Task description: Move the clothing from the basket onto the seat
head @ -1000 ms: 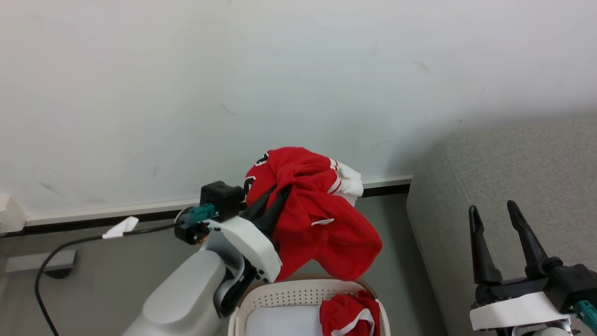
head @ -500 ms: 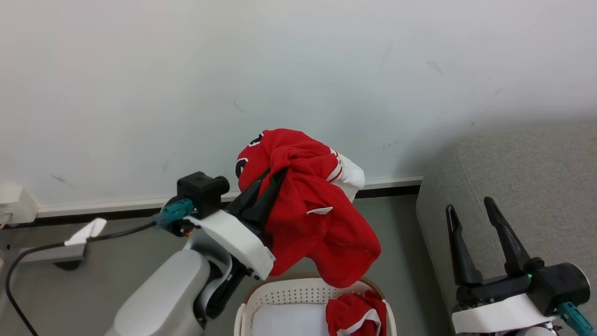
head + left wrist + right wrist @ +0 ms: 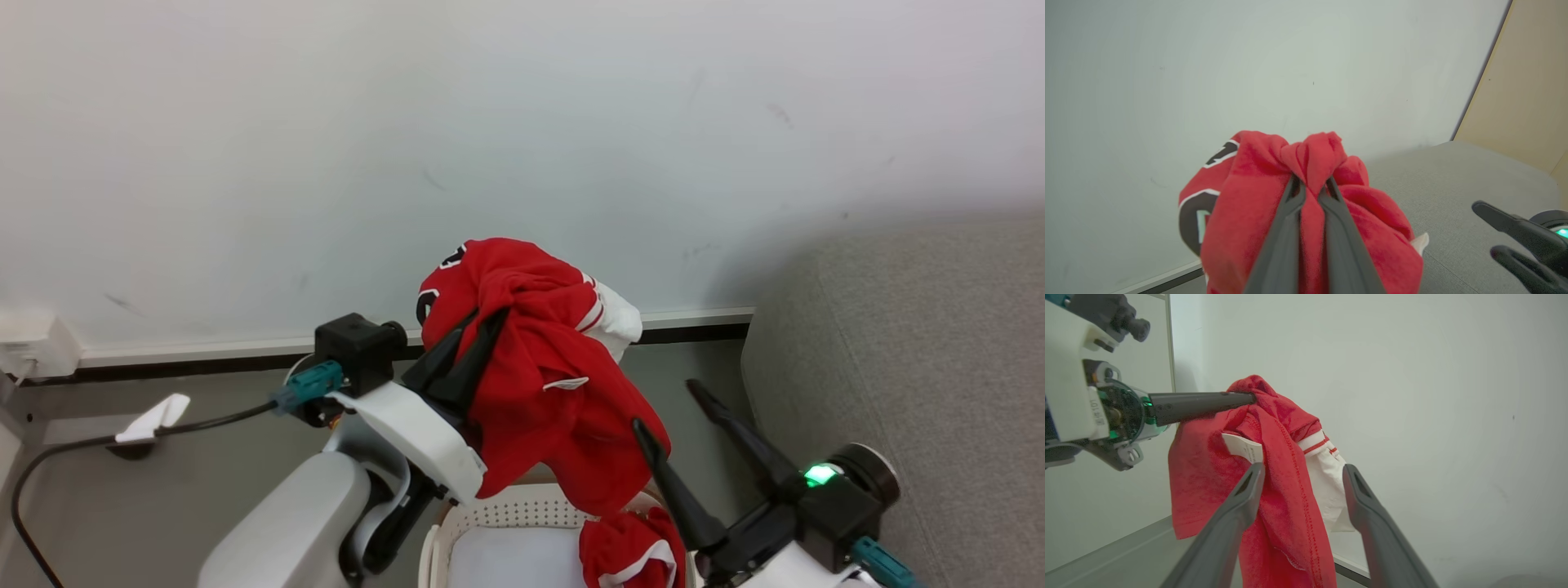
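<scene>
My left gripper point(image 3: 483, 320) is shut on a bunched red garment of the clothing point(image 3: 543, 384), with white trim and a black-and-white patch, and holds it up above the basket point(image 3: 506, 516). The left wrist view shows the fabric point(image 3: 1241, 200) pinched between the closed fingers point(image 3: 1286, 228). A second red garment point(image 3: 633, 547) lies in the basket's right part. My right gripper point(image 3: 665, 406) is open and tilted left, its tips close beside the hanging garment. In the right wrist view the cloth point(image 3: 1278, 465) hangs just beyond the spread fingers point(image 3: 1245, 494). The grey seat point(image 3: 914, 367) lies to the right.
The basket's bottom is plain white and flat. A pale wall with a dark baseboard point(image 3: 204, 363) stands behind. A black cable point(image 3: 73, 447) runs over the grey floor at left, near a white box point(image 3: 28, 343).
My right arm has swung left from in front of the seat, its open fingers now slanting toward the hanging garment. The left gripper still holds the garment at about the same height.
</scene>
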`<state>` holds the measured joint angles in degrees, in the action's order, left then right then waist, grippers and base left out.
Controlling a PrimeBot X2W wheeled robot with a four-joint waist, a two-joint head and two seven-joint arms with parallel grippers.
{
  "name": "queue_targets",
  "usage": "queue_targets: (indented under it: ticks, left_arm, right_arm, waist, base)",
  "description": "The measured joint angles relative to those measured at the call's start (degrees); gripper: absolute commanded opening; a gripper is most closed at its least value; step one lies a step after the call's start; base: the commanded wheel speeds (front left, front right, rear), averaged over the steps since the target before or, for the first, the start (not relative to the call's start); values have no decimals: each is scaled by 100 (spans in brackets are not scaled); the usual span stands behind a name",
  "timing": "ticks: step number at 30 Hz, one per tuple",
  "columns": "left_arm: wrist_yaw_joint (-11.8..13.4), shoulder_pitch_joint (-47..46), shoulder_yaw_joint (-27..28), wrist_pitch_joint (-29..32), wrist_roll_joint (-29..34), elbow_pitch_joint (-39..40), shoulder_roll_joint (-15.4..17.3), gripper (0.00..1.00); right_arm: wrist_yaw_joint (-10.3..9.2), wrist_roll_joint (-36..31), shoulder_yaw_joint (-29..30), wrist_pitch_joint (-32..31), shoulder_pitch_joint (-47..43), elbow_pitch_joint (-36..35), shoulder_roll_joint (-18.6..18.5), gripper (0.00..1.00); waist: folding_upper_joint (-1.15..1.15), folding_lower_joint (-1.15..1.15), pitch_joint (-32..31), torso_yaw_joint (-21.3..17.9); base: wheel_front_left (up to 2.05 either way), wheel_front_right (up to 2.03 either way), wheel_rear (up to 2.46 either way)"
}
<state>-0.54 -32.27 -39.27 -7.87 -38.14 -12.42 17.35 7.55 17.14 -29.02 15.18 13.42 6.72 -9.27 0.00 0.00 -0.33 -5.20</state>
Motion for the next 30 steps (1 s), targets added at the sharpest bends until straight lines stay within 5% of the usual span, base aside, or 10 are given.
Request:
queue_targets:
  ticks: [15, 29, 30]
  left_arm:
    - [-145, -34, -411, 59, 34, -136, -322, 0]
    - [-274, -93, -690, 149, -2, -152, -580, 0]
    - [-296, -93, -706, 156, -19, -152, -586, 0]
  right_arm:
    - [0, 942, -1379, 1, 1293, 1784, 74, 100]
    - [0, 1492, -1802, 0, 1952, 2683, 242, 100]
    - [0, 1506, -1820, 0, 1952, 2673, 248, 65]
  waist:
    - [0, 0, -31, 530]
    - [0, 0, -67, 1056]
    - [0, 0, -67, 1070]
  base:
    - [0, 0, 0]
    - [0, 0, 0]
    - [0, 0, 0]
